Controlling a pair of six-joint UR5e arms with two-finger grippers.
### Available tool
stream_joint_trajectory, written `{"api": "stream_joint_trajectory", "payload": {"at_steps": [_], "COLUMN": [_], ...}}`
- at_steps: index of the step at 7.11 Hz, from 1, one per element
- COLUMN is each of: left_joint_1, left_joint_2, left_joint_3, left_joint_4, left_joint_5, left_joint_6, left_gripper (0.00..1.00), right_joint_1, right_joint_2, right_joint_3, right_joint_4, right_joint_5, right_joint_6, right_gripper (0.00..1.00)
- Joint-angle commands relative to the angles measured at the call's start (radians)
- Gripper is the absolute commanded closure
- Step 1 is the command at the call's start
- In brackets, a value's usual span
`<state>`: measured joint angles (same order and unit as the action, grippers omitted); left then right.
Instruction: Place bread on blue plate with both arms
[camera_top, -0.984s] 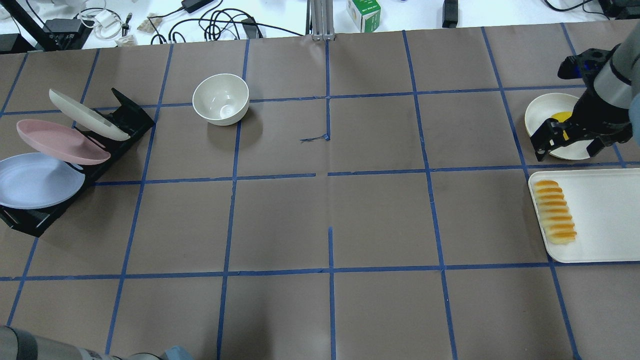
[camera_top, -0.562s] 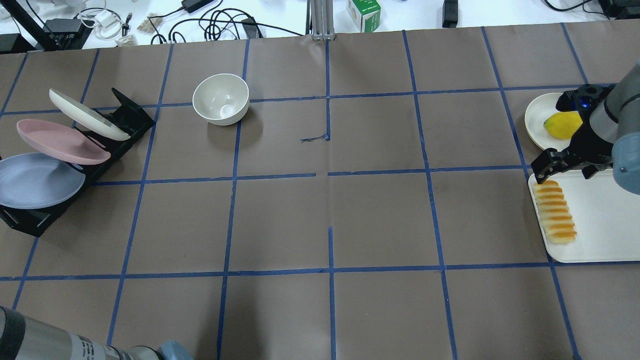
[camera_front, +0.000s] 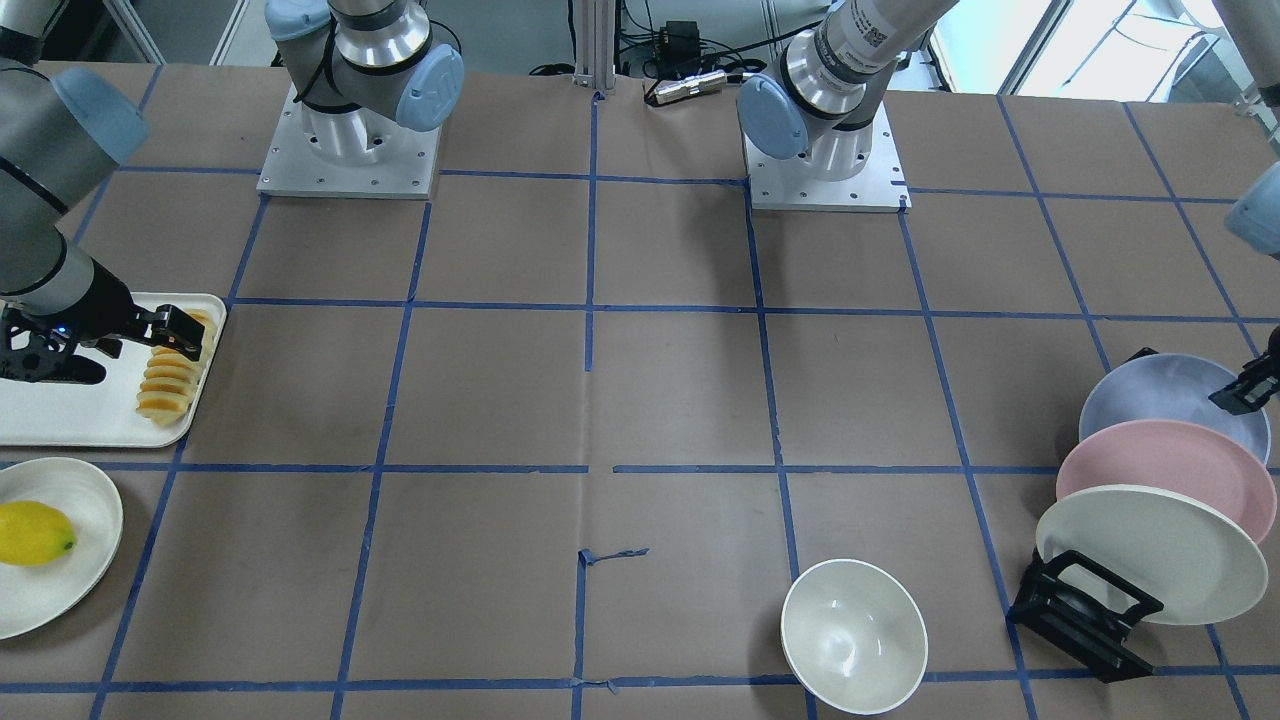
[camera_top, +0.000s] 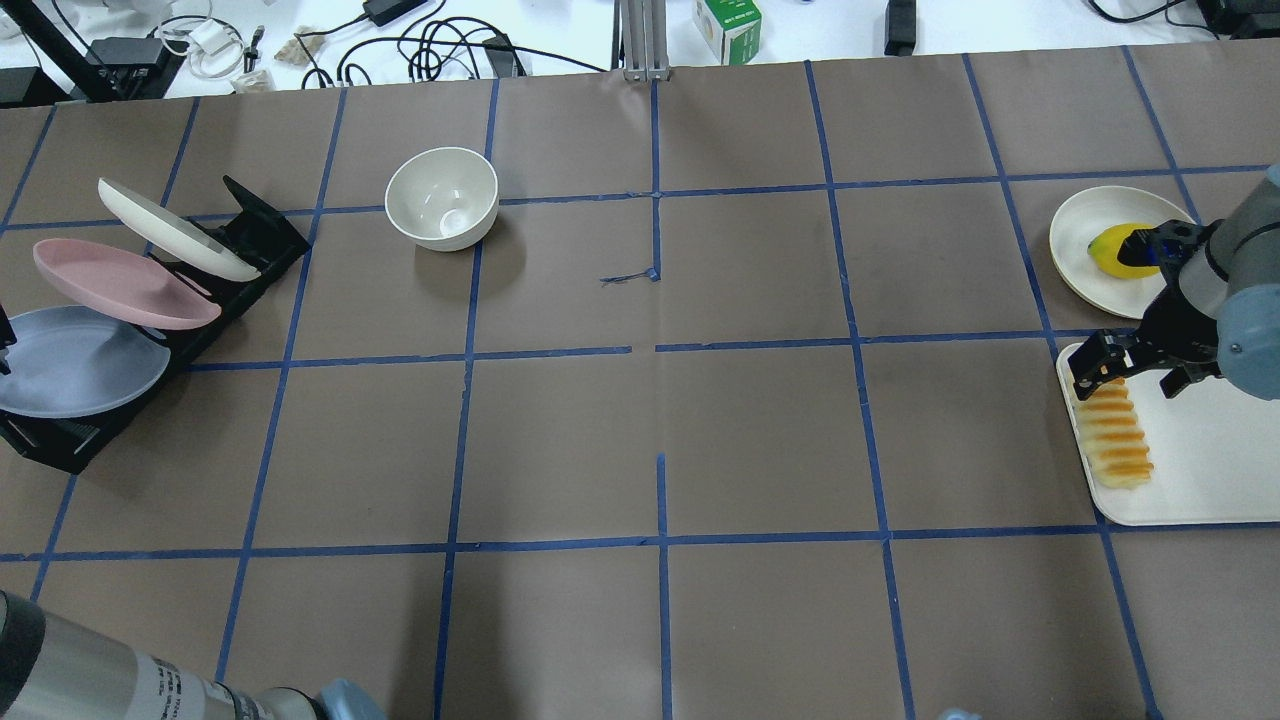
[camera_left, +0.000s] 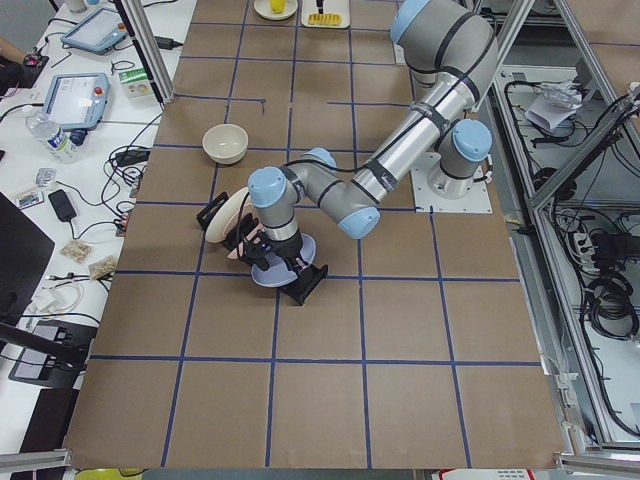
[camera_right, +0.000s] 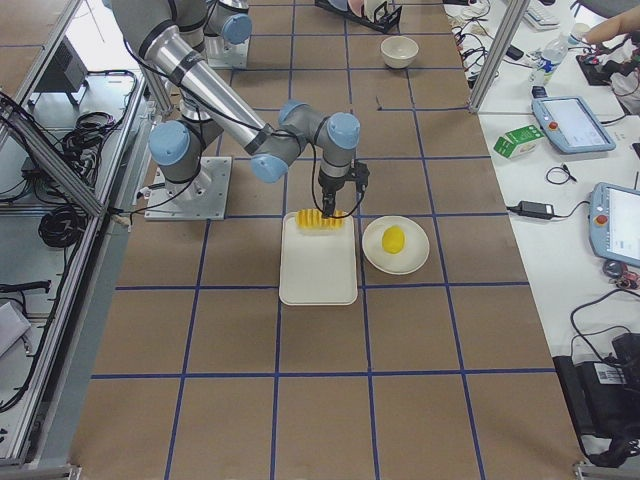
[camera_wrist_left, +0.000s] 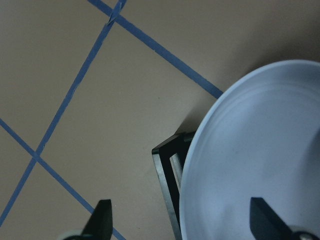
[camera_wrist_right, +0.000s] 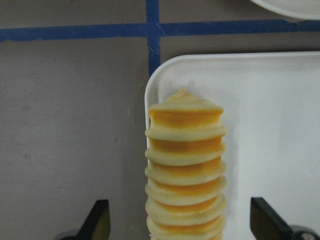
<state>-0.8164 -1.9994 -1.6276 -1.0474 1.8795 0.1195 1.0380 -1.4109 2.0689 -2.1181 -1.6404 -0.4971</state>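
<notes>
The likeliest trouble, I judge, is at the white rectangular tray (camera_top: 1200, 470). The sliced, orange-crusted bread loaf (camera_wrist_right: 185, 175) lies close along its rim, so 1 of the right fingers (camera_wrist_right: 99, 225), hanging outside over the brown worktop (camera_top: 660, 420), could catch that rim on closing and shove the tray. A pinch at 1 end may also fan the slices. The right fingers are spread wide and empty over the loaf's end, which lies centred between them. The left fingers (camera_wrist_left: 102, 222), also wide and empty, straddle the rim of the round lavender-blue plastic plate (camera_wrist_left: 260, 150). It leans in the black rack (camera_top: 60, 440) under a pink plate (camera_top: 120, 285), which a pull might drag along.
</notes>
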Motion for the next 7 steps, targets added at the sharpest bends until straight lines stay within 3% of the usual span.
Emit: {"api": "stream_joint_trajectory", "payload": {"at_steps": [1,4,5,6,7], "left_joint_1": [0.003,0.002,0.003,0.005,0.003], "left_joint_2": [0.001,0.042,0.083,0.137,0.181], "left_joint_3": [0.006,0.015,0.029,0.061,0.096], "left_joint_4": [-0.003,-0.023,-0.095,-0.256,-0.475], "left_joint_5": [-0.005,-0.008,-0.005,0.056,0.125], "left_joint_6": [0.003,0.018,0.029,0.057,0.057], "left_gripper": [1.00,1.00,1.00,1.00,1.00], "right_joint_1": [-0.019,-0.022,-0.022,-0.024,-0.024], "right_joint_2": [0.030,0.072,0.079,0.085,0.099], "right_joint_3": [0.005,0.007,0.007,0.007,0.005], "right_joint_4": [-0.005,-0.017,-0.017,-0.019,-0.019], "right_joint_5": [0.001,0.001,0.001,0.001,0.001], "right_joint_6": [-0.001,0.005,0.005,0.011,0.017], "right_gripper": [0.00,0.00,0.00,0.05,0.23]}}
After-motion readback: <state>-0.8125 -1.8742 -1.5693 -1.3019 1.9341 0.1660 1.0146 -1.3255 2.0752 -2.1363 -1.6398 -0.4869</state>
